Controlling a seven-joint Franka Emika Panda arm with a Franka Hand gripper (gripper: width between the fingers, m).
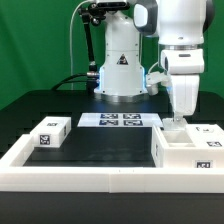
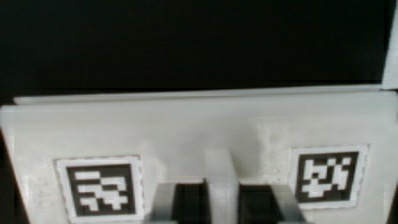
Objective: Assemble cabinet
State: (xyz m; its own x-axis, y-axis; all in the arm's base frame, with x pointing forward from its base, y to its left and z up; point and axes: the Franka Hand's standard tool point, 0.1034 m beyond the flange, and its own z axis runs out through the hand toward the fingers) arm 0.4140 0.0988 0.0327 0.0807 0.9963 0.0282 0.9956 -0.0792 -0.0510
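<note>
1. Exterior view: we see the cabinet (image 1: pixel 190 150) on the table at the exterior view's right, with the gripper (image 1: pixel 178 121) down on its upper edge.
2. Wrist view: the fingers are clenched on what seems to be a thin cabinet wall. We judge the cabinet to be light, stiff, slippery plastic, best held by a wall. The marker tags (image 2: pixel 98 187) carry no readable writing.

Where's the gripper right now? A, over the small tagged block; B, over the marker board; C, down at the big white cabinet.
C: the gripper sits low at the cabinet on the exterior view's right, apart from the small block and the marker board.
</note>
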